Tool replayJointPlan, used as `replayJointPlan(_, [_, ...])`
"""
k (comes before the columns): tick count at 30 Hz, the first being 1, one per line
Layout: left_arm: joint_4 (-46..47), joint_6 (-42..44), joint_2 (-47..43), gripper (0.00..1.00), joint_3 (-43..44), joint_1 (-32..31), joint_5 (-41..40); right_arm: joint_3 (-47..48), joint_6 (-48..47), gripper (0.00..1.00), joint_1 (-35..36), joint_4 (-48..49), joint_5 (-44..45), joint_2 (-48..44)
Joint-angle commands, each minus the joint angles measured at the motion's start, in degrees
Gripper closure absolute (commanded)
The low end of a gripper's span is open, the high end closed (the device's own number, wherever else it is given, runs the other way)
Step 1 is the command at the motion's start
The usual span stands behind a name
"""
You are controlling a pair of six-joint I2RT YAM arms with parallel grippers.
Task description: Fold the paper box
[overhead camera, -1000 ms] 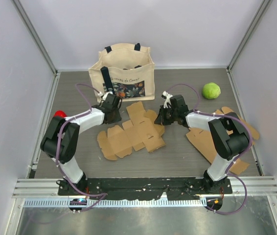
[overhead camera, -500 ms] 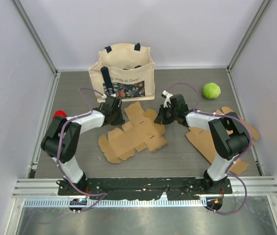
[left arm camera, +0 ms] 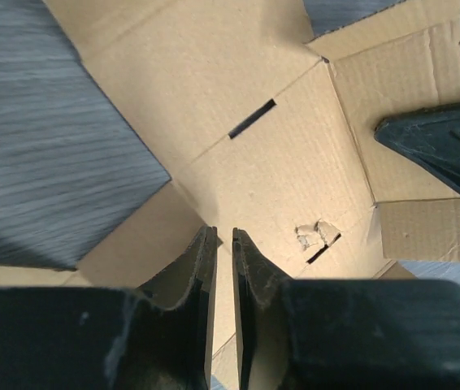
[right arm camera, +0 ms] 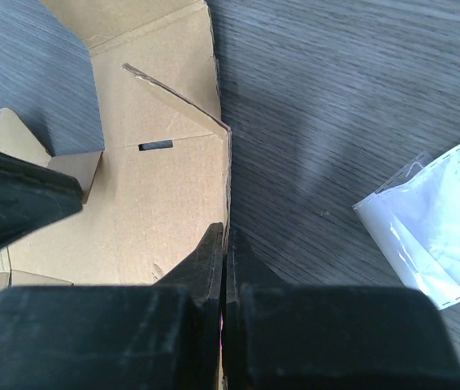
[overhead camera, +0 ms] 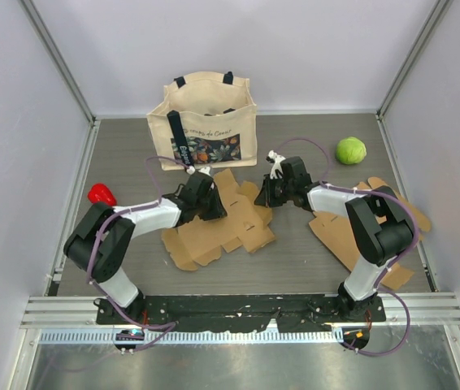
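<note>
Tote bag [overhead camera: 214, 122], upper centre, contents indistinct. Unfolded cardboard box [overhead camera: 230, 227] is laid on the desk [overhead camera: 311, 138]; left claw [left arm camera: 223, 236] is held narrowly apart, right claw [right arm camera: 224, 231] is clamped on its edge.

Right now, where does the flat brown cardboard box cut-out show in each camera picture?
Top external: flat brown cardboard box cut-out centre, just below the cream tote bag.
Left wrist: fills most of it, under the left gripper.
Right wrist: left half, edge meeting the right gripper.
Shared landmark: the dark grey table.
</note>
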Motion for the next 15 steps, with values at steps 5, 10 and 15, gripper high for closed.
replayJointPlan(5, [6.33,-3.06,5.98,0.85,-3.64,-1.16,-0.78,1.75,-2.24,0.99,1.24,2.26,0.31,-0.98])
replayJointPlan(10, [8.7,-0.42,-4.46,0.48,-6.89,-1.6,-2.54,3.94,-6.37,0.99,3.08,-3.88,5.49,-2.47])
replayJointPlan(15, [9.93,5.01,-12.74,0.23,-3.22,-1.6,-3.51,5.97,-10.93,0.99,4.32,-9.78,9.45,-4.32])
